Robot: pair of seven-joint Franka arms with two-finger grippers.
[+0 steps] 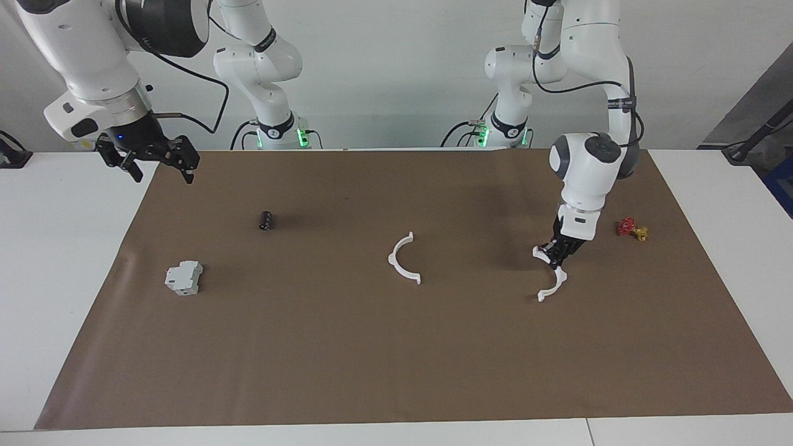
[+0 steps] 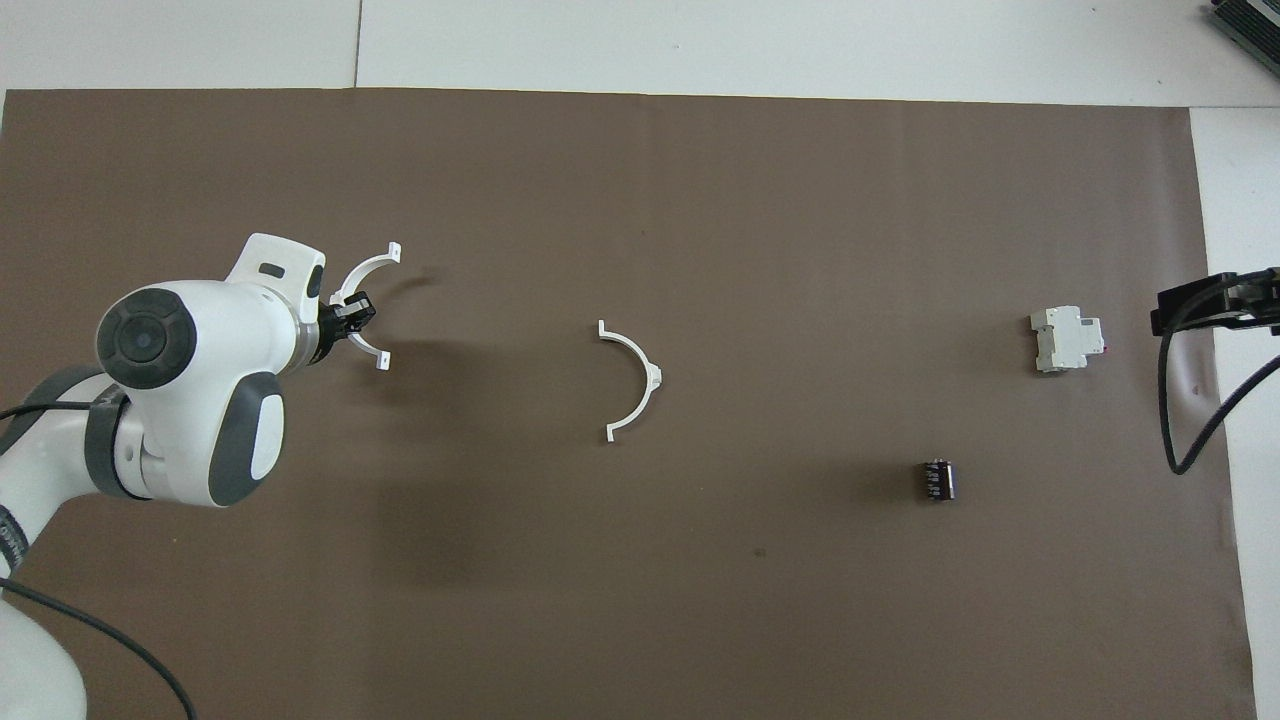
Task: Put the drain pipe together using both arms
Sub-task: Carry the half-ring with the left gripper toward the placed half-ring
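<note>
The drain pipe lies in two white half-ring pieces. One half-ring (image 1: 393, 259) (image 2: 655, 377) rests on the brown mat near the table's middle. My left gripper (image 1: 557, 251) (image 2: 350, 318) is shut on the middle of the other half-ring (image 1: 557, 282) (image 2: 362, 266). It holds that piece just above the mat, toward the left arm's end, and the arc casts a shadow beside itself. My right gripper (image 1: 160, 176) (image 2: 1205, 300) hangs open and holds nothing, over the mat's edge at the right arm's end.
A grey-white boxy block (image 1: 184, 277) (image 2: 1067, 338) and a small black cylinder (image 1: 266, 220) (image 2: 937, 479) lie toward the right arm's end. A red-and-yellow valve (image 1: 632, 229) sits beside the left arm's wrist. The brown mat (image 1: 396, 359) covers most of the table.
</note>
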